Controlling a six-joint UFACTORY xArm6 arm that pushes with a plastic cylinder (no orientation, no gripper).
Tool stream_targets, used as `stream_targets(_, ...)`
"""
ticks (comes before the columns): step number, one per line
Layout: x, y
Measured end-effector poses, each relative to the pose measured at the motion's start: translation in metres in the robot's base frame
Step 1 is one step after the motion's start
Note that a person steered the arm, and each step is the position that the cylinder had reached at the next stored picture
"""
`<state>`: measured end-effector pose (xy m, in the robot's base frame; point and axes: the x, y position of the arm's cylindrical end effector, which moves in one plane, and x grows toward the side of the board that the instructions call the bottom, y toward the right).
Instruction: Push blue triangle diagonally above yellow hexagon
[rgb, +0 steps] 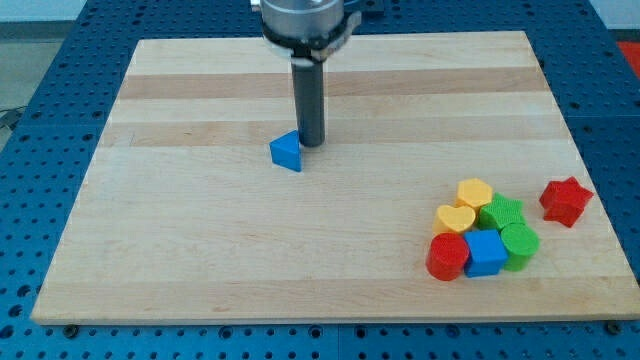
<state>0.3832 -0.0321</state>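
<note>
The blue triangle lies on the wooden board, left of the middle. My tip stands just to its right and slightly above, touching or nearly touching its upper right edge. The yellow hexagon sits far off at the view's lower right, at the top of a cluster of blocks. A wide stretch of board separates the triangle from the hexagon.
The cluster holds a yellow heart, a green star, a green round block, a blue cube and a red round block. A red star lies apart near the board's right edge.
</note>
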Motion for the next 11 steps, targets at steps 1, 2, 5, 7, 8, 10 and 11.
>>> stream_targets(1, -0.026, -0.013)
stream_targets(2, 0.023, 0.031)
stream_targets(5, 0.066, 0.037)
stream_targets(7, 0.066, -0.044)
stream_targets(8, 0.046, -0.057)
stream_targets(10, -0.033, -0.092)
stream_targets(11, 0.024, -0.107)
